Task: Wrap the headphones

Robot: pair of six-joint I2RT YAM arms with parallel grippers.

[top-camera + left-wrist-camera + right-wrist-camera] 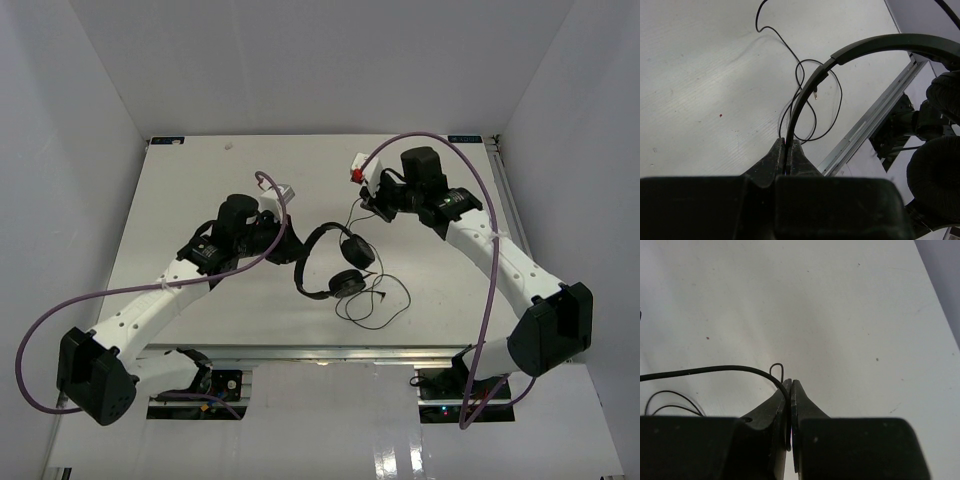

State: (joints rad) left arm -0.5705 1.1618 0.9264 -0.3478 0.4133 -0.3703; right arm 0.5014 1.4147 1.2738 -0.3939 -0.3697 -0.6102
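Observation:
The black headphones [335, 262] sit at the table's middle, both earcups [357, 250] to the right of the arched headband. My left gripper [293, 252] is shut on the thin headband [875, 44]; in the left wrist view the band runs straight into the closed jaws [788, 142], and the earcups [935, 180] hang at the right. The thin black cord [375, 300] lies in loose loops near the front edge, its plug [816, 91] free. My right gripper [372, 208] is shut on a strand of the cord [705, 370], which enters the closed jaws [790, 382].
The white table [200, 200] ends in a metal rail [865, 130] at the front edge, close to the cord loops. Thick purple robot cables [490, 230] arch over both arms. White walls enclose the left, back and right sides.

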